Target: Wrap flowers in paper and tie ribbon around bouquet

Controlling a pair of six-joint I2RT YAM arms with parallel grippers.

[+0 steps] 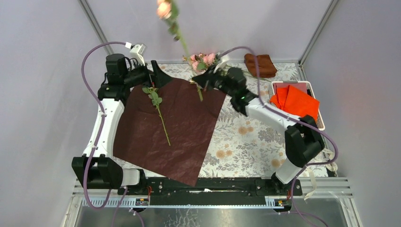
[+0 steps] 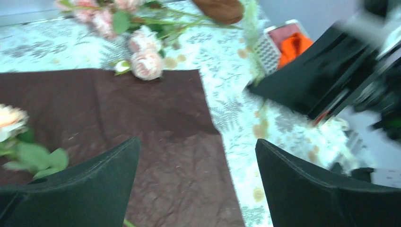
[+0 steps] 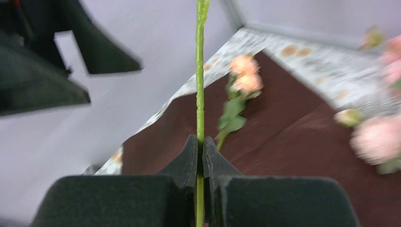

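From above, the right gripper (image 1: 198,84) holds one rose (image 1: 164,8) raised over the dark red paper (image 1: 179,137). A second rose (image 1: 155,99) lies diagonally on the sheet for wrapping, and the other flowers (image 1: 203,60) wait at the far edge. In the left wrist view, the left gripper (image 2: 197,144) is spread wide and empty above the sheet. In the right wrist view, the jaws are pressed together, pinching the thin stem upright.

The paper (image 1: 179,137) is spread flat centre-left in the top view, dark maroon-brown side up. It's a bit crinkly and sits skewed, with one corner pointing at the bottom edge. A single rose (image 1: 154,98) lies on its upper left part, thin stem running diagonally down-right, leaves near the upper end. A second rose (image 1: 164,8) is way up at top centre, tilted, stem pinched in the right gripper (image 3: 201,142). The other flowers (image 1: 203,60) sit in a loose pink bunch at the paper's far edge, upper middle.
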